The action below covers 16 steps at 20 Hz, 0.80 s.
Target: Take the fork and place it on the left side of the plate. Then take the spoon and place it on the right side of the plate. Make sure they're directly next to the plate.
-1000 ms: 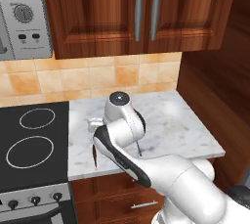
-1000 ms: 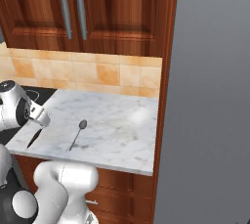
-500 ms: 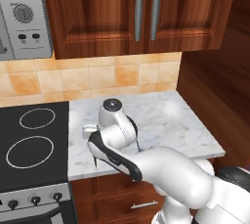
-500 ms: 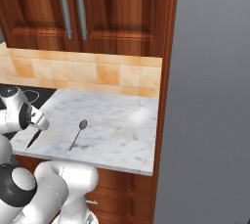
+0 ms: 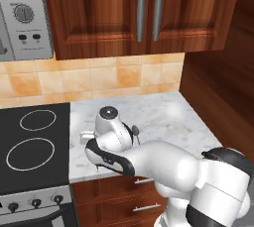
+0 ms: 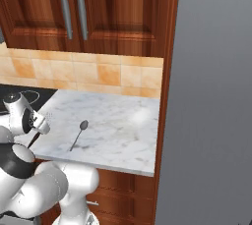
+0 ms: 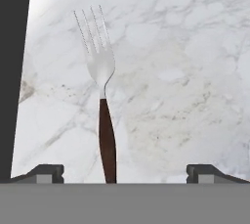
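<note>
Fork (image 7: pixel 101 91), silver tines and dark brown handle, flat near the worktop's (image 7: pixel 185 71) stove-side edge; gripper (image 7: pixel 124 171) wide open, empty.

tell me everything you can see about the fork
The fork lies flat on the white marble counter, near the dark cooktop edge. It has four thin pale silver tines, a narrow neck and a slim dark brown handle. In the hand view its handle runs down between the open end effector fingertips, which do not grip it.

The robot's arm (image 5: pixel 149 159) bends low over the front edge of the marble counter (image 5: pixel 168 119), beside the stove (image 5: pixel 32 146). A spoon (image 5: pixel 135 131) peeks out just behind its wrist.
</note>
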{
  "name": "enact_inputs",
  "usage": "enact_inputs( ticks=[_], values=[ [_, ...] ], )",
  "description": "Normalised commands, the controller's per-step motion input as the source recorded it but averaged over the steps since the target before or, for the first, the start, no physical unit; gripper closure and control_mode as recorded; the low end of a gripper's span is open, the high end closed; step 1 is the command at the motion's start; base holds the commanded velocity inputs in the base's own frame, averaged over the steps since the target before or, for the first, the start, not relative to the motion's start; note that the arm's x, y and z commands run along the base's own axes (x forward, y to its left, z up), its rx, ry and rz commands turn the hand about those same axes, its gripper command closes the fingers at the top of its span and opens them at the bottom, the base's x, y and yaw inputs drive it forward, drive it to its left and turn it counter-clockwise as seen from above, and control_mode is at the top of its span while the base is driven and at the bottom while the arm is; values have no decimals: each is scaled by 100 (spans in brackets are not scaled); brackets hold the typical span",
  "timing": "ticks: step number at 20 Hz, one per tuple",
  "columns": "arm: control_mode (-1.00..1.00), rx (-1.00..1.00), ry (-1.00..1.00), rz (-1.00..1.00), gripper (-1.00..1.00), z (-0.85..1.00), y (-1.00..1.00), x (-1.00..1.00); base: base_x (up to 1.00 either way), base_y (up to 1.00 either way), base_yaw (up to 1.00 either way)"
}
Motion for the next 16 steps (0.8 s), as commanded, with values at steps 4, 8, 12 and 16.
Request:
enact_inputs(
  ticks=[4,8,12,16],
  values=[
    [-100,0,5,0,-100,-20,3,11,0,0,0],
    [-100,0,7,0,-100,-19,3,14,0,0,0],
    [-100,0,5,0,-100,-18,5,21,0,0,0],
    [-100,0,0,0,-100,-17,11,25,0,0,0]
  ],
)
